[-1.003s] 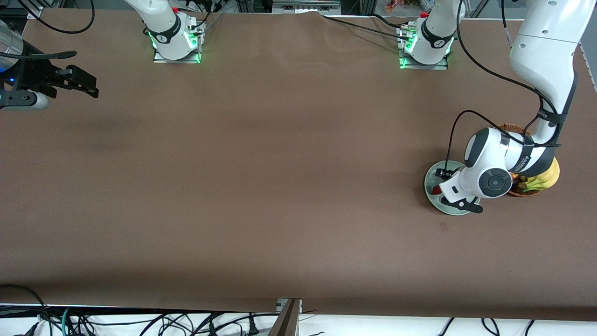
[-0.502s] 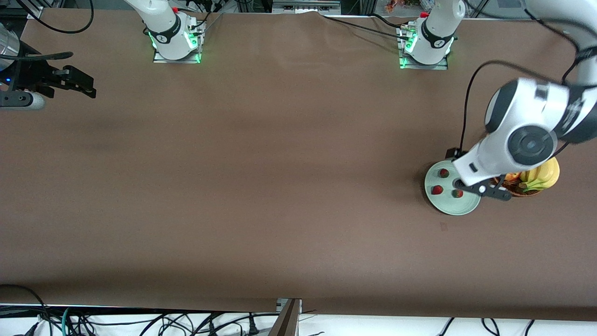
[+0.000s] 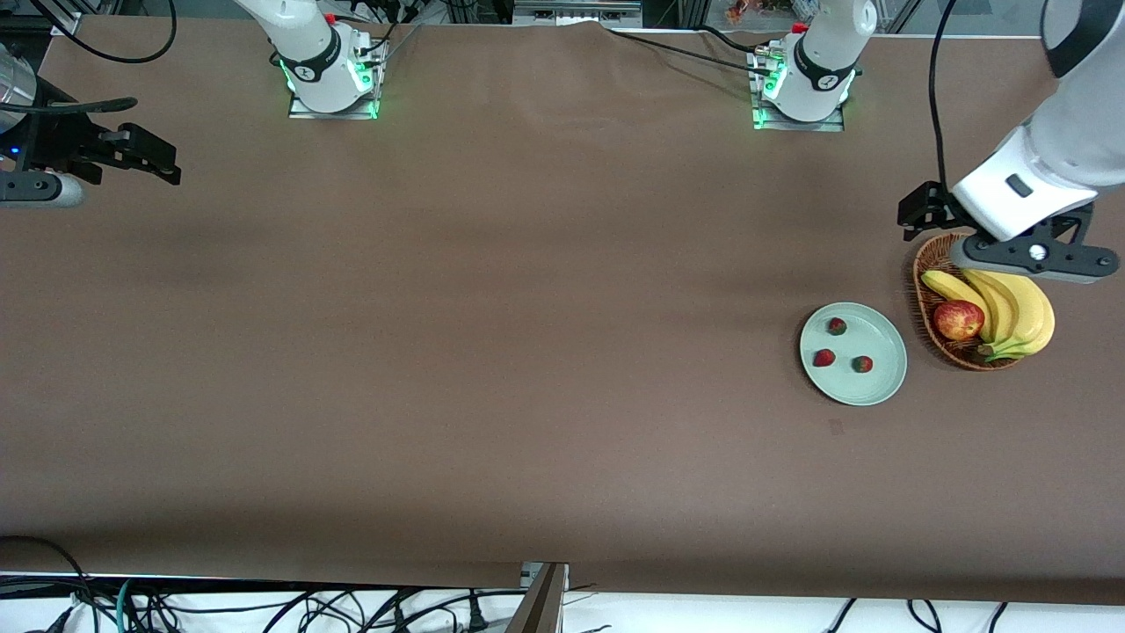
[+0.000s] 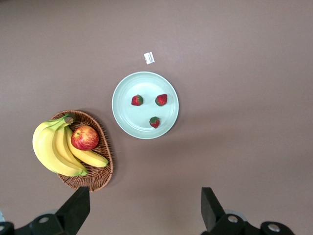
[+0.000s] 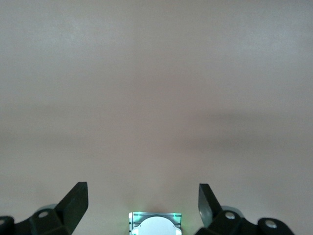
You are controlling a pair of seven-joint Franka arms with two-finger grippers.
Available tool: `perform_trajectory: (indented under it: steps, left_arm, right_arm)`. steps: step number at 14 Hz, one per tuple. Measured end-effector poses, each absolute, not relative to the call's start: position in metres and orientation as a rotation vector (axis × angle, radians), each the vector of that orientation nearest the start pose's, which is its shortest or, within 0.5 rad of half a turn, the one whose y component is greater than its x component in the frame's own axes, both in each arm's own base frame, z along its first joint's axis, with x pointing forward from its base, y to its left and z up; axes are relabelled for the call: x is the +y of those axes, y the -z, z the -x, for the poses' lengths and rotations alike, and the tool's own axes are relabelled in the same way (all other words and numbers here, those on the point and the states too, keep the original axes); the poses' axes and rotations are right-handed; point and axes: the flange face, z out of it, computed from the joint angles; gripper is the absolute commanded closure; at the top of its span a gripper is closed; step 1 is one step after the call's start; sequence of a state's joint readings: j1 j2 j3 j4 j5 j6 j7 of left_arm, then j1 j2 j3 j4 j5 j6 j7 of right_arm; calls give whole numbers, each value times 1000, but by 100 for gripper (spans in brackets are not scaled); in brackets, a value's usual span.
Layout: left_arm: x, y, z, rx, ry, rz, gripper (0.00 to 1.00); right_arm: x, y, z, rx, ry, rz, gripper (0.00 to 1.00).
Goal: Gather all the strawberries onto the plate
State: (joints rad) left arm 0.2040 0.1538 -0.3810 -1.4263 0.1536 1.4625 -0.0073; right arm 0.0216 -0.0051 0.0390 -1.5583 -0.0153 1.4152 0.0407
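Three strawberries [image 3: 837, 326] [image 3: 823, 358] [image 3: 863, 363] lie apart from each other on the pale green plate [image 3: 883, 387], toward the left arm's end of the table. The left wrist view looks straight down on the same plate [image 4: 124, 117] and its strawberries [image 4: 137, 100] [image 4: 161, 100] [image 4: 154, 122]. My left gripper [image 3: 918, 213] [image 4: 145, 215] hangs high over the table beside the basket, open and holding nothing. My right gripper [image 3: 158, 156] [image 5: 142, 205] waits open and empty at the right arm's end of the table.
A brown wicker basket [image 3: 921, 294] [image 4: 95, 178] stands next to the plate, holding bananas [image 3: 1015, 308] [image 4: 54, 147] and a red apple [image 3: 958, 319] [image 4: 84, 137]. A small white tag [image 4: 149, 58] lies on the table near the plate.
The left arm rose off the plate and swung away over the basket. Its fingers finished opening, and all three strawberries now show on the plate. The right arm barely moved.
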Motion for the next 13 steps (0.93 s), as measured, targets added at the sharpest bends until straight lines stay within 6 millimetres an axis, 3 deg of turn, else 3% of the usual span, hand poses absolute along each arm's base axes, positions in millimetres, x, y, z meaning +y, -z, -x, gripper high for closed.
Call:
perform_trajectory:
  steps: [4, 7, 10, 13]
  left_arm:
    - [-35, -595, -589, 119, -106, 3075, 0]
    - [-17, -592, -568, 45, -33, 3118, 0]
    - [-20, -594, -543, 55, 9, 3120, 0]
    - [-32, -593, -537, 90, 7, 3118, 0]
  right_arm:
    - [29, -621, -535, -26, -217, 3156, 0]
    - [28, -621, -535, -23, -217, 3156, 0]
    - [28, -621, -535, -22, -218, 3156, 0]
    - [28, -621, -535, -21, -218, 3156, 0]
